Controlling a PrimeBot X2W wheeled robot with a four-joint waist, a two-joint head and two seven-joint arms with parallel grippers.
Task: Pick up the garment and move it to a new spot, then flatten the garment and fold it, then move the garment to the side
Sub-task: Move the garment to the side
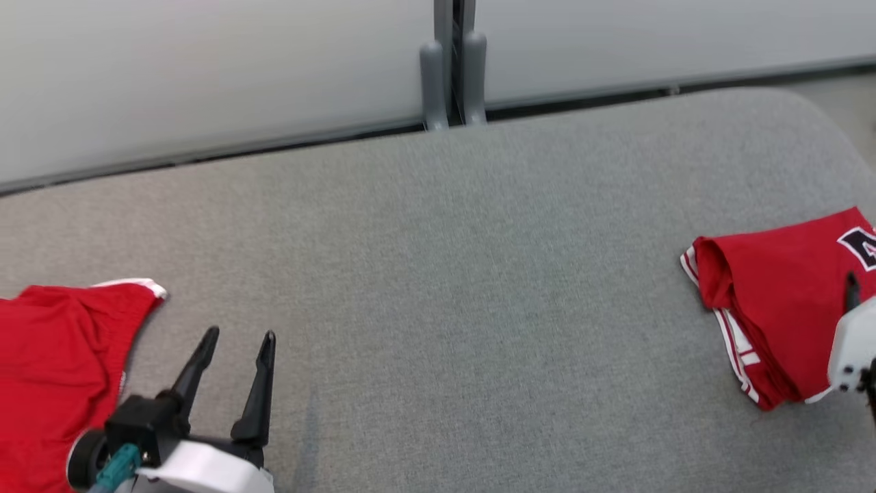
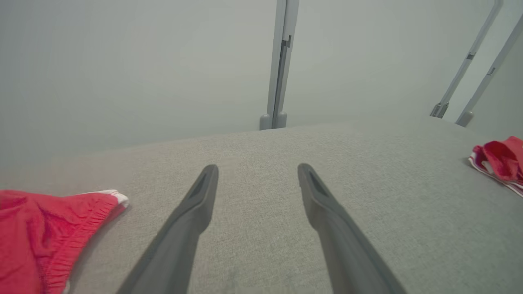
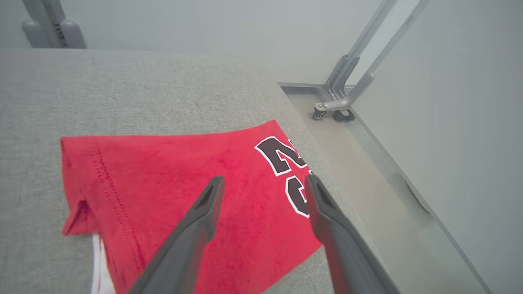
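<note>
Looks like the final set-aside step — folded red garment lying by the right edge of the grey table beneath the right gripper, jaws spread and empty, left gripper likewise parted — calls next for lifting clear without snagging.

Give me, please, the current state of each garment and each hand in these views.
Folded red garment: folded, lying flat near the right edge of the grey table, not gripped.
Right hand: open, empty, fingers spread above that garment.
Second red garment: unfolded, rumpled, lying at the left, untouched.
Left hand: open, empty, over bare table.
</note>
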